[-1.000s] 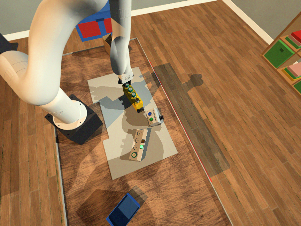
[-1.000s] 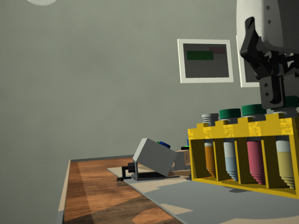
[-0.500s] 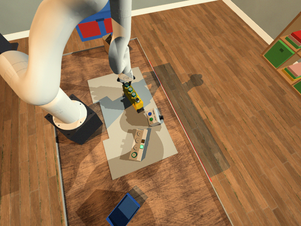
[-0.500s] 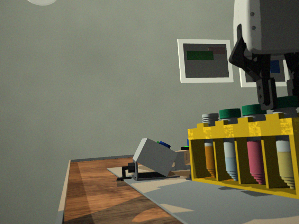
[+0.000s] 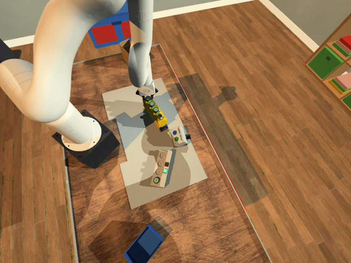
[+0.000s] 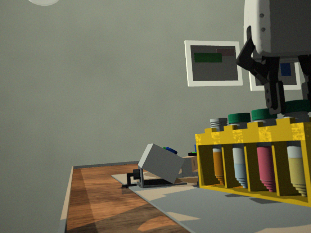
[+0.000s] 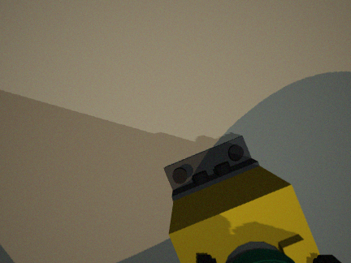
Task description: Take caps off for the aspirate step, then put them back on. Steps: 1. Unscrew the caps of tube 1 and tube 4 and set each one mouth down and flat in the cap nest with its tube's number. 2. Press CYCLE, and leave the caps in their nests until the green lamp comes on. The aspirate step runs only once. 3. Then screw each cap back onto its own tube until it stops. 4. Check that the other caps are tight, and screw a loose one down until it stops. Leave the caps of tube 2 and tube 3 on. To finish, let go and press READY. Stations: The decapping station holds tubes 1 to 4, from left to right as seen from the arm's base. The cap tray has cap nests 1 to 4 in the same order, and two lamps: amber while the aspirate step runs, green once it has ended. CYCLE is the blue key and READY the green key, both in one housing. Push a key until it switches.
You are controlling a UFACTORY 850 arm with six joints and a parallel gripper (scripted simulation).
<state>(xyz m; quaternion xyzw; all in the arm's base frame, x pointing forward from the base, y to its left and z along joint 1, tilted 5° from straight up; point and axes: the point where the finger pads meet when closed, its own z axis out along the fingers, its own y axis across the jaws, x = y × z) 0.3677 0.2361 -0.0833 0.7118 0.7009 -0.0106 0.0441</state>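
Three ribbed green caps [image 5: 152,104] [image 6: 239,117] | yellow rack [image 5: 161,122] [image 6: 261,135] [image 7: 252,211] | threaded bare neck [image 5: 160,115] [image 6: 218,123]

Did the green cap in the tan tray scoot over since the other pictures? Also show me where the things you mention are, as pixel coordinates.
No. The green cap [image 5: 153,180] hasn't moved any way. From the top, it sits in the same end nest of the tray [image 5: 168,154] [image 6: 189,163], by the green lamp [image 5: 165,171].
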